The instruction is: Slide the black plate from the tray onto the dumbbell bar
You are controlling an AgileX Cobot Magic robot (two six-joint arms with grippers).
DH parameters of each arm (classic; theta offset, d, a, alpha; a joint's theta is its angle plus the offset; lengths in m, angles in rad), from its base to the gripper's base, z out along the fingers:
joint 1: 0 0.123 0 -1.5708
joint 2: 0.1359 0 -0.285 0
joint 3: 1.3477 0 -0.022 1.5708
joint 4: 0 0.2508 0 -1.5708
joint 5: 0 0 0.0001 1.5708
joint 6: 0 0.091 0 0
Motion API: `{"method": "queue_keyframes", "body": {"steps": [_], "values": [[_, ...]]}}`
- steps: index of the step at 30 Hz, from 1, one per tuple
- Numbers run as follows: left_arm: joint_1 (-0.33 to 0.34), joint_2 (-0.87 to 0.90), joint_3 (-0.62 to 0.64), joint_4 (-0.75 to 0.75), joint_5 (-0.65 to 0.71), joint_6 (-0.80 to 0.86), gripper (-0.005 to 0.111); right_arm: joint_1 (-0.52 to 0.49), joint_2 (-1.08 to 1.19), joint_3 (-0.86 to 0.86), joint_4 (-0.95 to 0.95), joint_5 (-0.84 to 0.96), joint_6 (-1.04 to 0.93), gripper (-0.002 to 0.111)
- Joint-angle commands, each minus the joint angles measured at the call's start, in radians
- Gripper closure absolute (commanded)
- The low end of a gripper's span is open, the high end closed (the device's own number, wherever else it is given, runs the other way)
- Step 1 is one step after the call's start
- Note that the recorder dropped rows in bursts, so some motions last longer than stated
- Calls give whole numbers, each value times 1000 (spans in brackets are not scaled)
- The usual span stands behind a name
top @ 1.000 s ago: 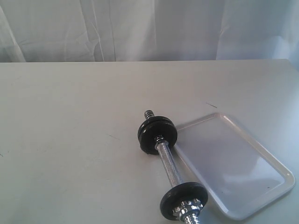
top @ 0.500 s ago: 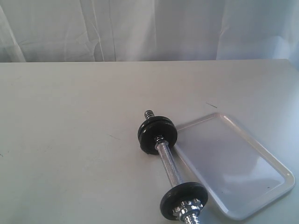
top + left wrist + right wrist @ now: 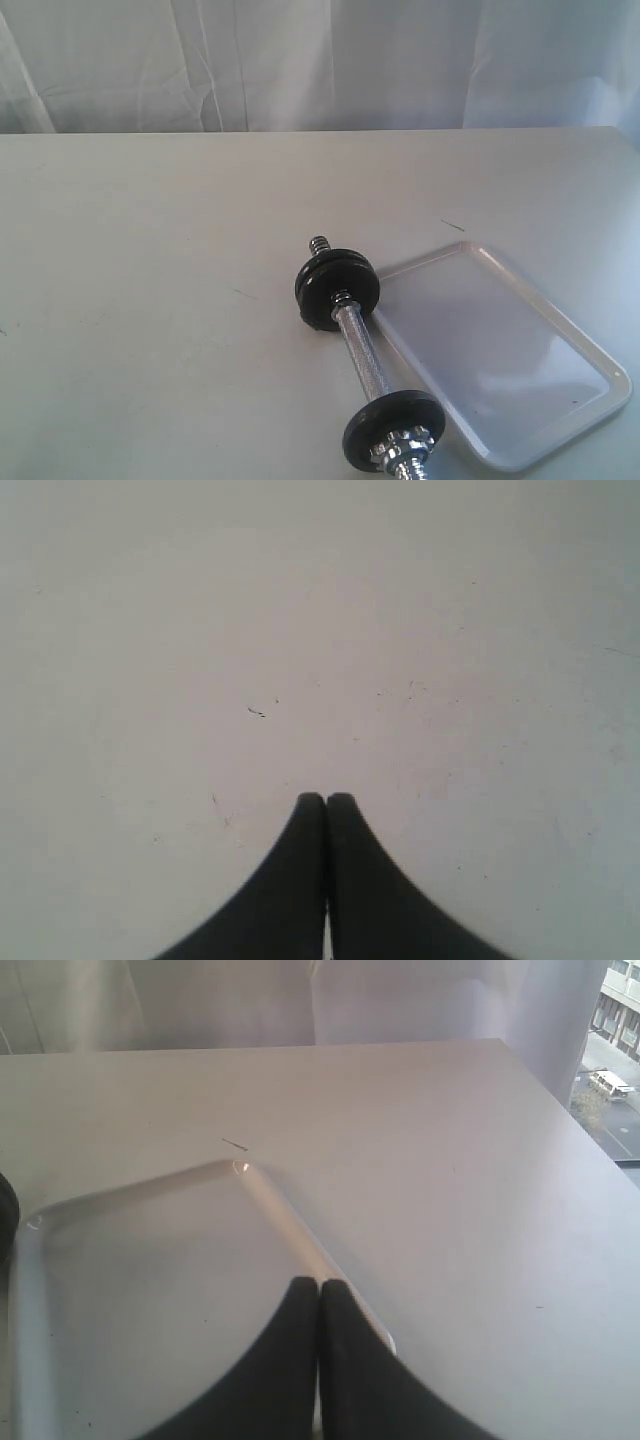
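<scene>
A short chrome dumbbell bar (image 3: pixel 358 350) lies flat on the table, just beside the long rim of a shallow, glossy white rectangular tray (image 3: pixel 505 350). Two matte-black round weight discs (image 3: pixel 337 287) sit at its far threaded end. A third black disc (image 3: pixel 385 422) sits at the near end, inside a silver nut (image 3: pixel 405 447).

Left gripper (image 3: pixel 326 798) fingers pressed together, holding nothing; right gripper (image 3: pixel 318 1283) same (neither arm shows in the exterior view).

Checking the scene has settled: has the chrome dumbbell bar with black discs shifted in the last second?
No. The chrome dumbbell bar lies exactly as before beside the shallow white plastic tray, which has not moved either.
</scene>
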Motion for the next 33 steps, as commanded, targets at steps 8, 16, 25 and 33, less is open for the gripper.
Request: {"method": "queue_keyframes", "body": {"steps": [8,16,25,33], "values": [[-31,-3,4,-7,-11,-3,107,-5,-6,3,3,-5,-12,108],[-38,-3,4,-7,-11,-3,107,-5,-6,3,3,-5,-12,108],[-38,-3,4,-7,-11,-3,107,-5,-6,3,3,-5,-12,108],[-38,-3,4,-7,-11,-3,107,-5,-6,3,3,-5,-12,108]]}}
